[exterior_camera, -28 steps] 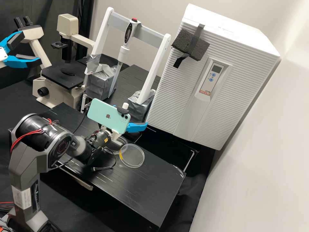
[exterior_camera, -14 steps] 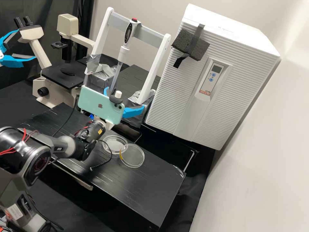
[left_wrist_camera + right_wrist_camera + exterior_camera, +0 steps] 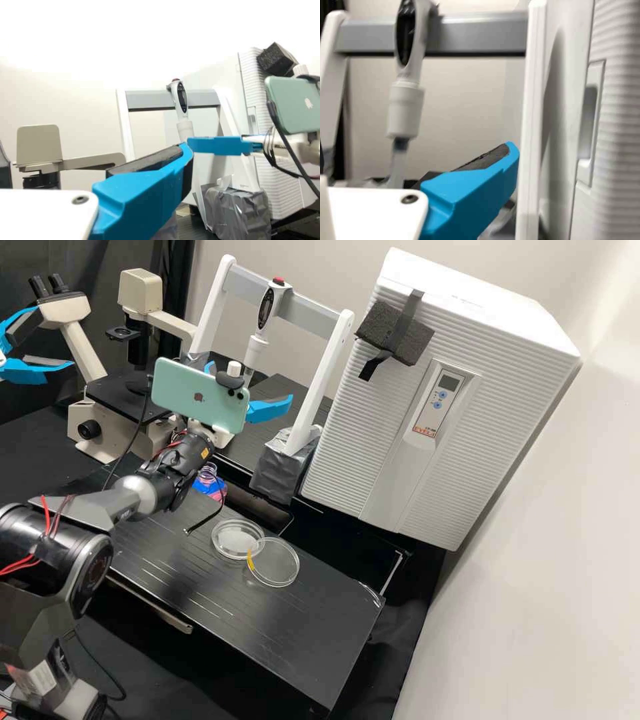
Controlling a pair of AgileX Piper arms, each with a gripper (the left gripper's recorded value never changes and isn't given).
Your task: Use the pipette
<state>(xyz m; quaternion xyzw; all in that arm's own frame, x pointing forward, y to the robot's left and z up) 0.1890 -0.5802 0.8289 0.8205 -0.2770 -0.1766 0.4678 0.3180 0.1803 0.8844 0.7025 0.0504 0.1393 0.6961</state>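
High view: pipette point(image 3: 265, 307) hanging upright from grey crossbar of white stand point(image 3: 307, 307). Right gripper point(image 3: 248, 382) raised at its lower shaft, fingers released and spread, grasping nothing. Left gripper point(image 3: 20, 343) also spread open, at far left beside microscope point(image 3: 113, 413). Two petri dishes point(image 3: 235, 539) touching on black platform point(image 3: 300, 633).

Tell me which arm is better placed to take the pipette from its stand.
Likely the right: the right gripper is open beside the hanging pipette; the left gripper is far off, by the microscope.
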